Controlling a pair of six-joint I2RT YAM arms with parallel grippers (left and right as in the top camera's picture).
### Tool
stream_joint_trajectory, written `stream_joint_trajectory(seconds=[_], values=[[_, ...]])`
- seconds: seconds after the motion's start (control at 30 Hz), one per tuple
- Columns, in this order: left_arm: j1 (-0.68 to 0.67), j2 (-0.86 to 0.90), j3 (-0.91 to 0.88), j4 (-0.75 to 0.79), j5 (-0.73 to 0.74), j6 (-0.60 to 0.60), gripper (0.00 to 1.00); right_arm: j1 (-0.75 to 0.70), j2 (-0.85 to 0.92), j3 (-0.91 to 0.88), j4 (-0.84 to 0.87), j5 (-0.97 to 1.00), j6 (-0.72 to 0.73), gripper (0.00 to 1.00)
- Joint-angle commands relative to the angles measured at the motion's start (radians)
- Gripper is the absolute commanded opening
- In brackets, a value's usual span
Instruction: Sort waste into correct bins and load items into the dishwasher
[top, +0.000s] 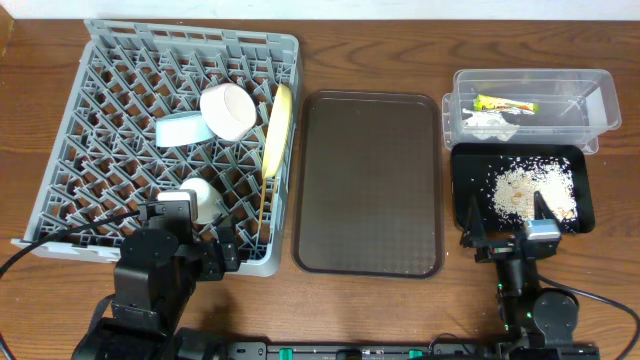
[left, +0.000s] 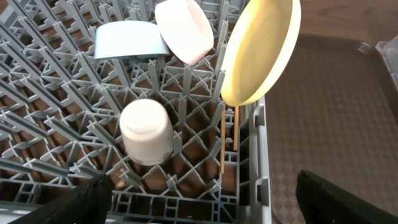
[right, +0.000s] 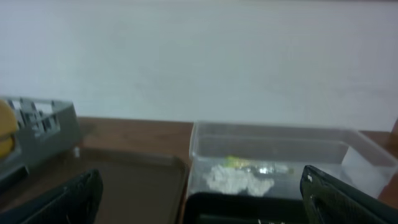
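Observation:
The grey dish rack (top: 100, 120) holds the yellow plate (top: 277, 128) on edge, the white bowl (top: 228, 110), the light blue bowl (top: 180, 130), the white cup (top: 200, 197) upside down and the chopsticks (top: 262, 210). All also show in the left wrist view: plate (left: 260, 50), bowls, cup (left: 146, 132), chopsticks (left: 222, 146). The clear tub (top: 590, 110) holds the snack wrapper (top: 505, 104) and tissue (top: 488, 123). The black tray (top: 468, 165) holds rice scraps (top: 530, 188). My left gripper (left: 202, 199) is open and empty over the rack's front edge. My right gripper (right: 202, 199) is open and empty at the black tray's front.
The brown serving tray (top: 368, 185) lies between the rack and the bins, with nothing on it. A white wall stands behind the table in the right wrist view. Cables run along the table's front edge by both arm bases.

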Motion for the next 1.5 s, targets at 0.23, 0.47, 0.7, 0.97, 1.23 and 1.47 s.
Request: stream_joint_trajectory(seconds=[0.23, 0.47, 0.7, 0.97, 1.23, 1.47], values=[[-0.006, 0.000, -0.006, 0.000, -0.005, 0.010, 0.95, -0.005, -0.018, -0.016, -0.144, -0.008, -0.034, 0.99], [-0.006, 0.000, -0.006, 0.000, -0.005, 0.010, 0.95, -0.005, -0.018, -0.016, -0.144, -0.008, -0.034, 0.99], [-0.006, 0.000, -0.006, 0.000, -0.005, 0.010, 0.95, -0.005, -0.018, -0.016, -0.144, -0.008, -0.034, 0.99], [-0.005, -0.003, -0.007, -0.002, -0.005, 0.010, 0.95, -0.005, -0.018, -0.016, -0.144, -0.008, -0.034, 0.99], [0.100, -0.222, -0.274, 0.195, 0.038, 0.021, 0.95, -0.005, -0.018, -0.016, -0.144, -0.008, -0.034, 0.99], [0.114, -0.461, -0.690, 0.761, 0.053, 0.022, 0.95, -0.005, -0.018, -0.016, -0.144, -0.008, -0.034, 0.99]])
